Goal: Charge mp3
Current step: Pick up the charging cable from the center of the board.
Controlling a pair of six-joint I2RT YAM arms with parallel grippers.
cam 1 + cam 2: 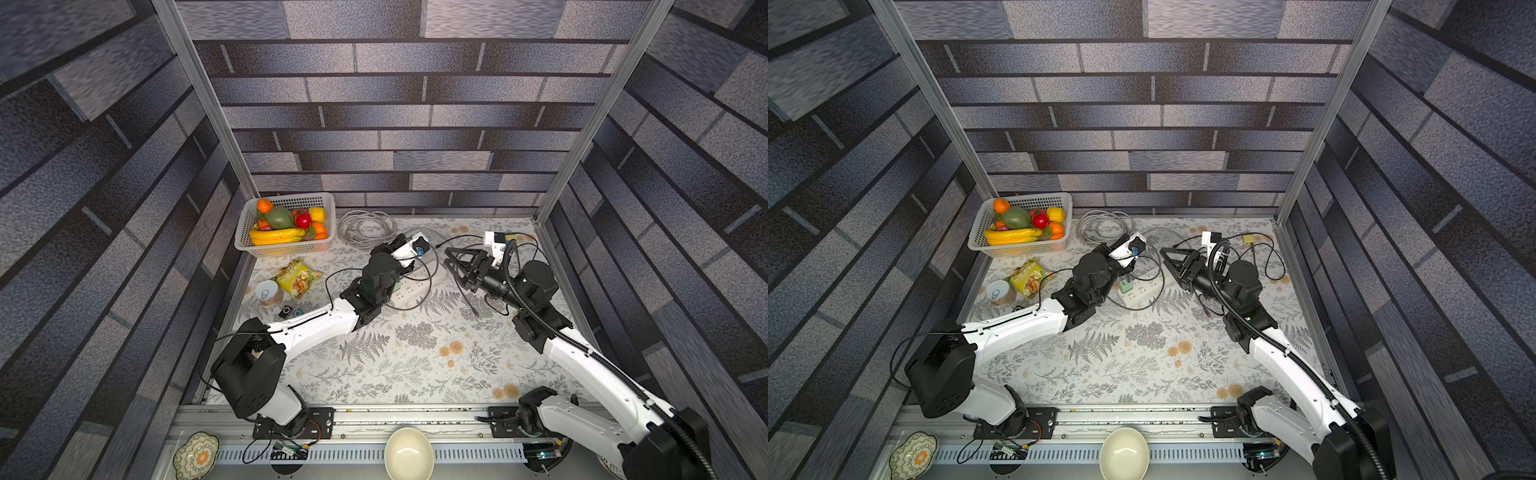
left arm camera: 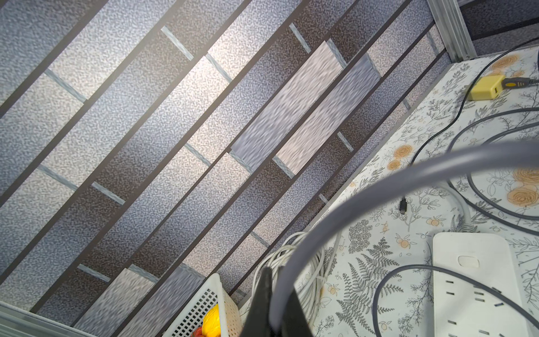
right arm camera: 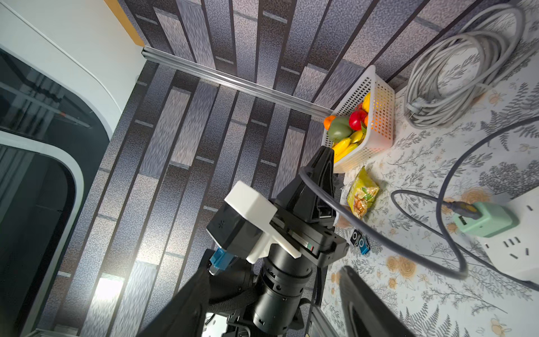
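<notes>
A robot test booth, probably in a lab. Aluminium posts [image 1: 206, 104] frame printed brick-pattern walls [image 1: 395, 124] around a bench [image 1: 415, 365] with a flowered cover. A metal rail [image 1: 415, 415] along the lower edge carries two arm bases [image 1: 291, 419]. A fruit basket [image 1: 286, 248] sits at mid-left.

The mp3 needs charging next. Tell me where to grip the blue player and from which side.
Probably from straight above: the blue player lies flat on the table. Pinch the two edges that stay clear of the black player, which sits close beside it.
</notes>
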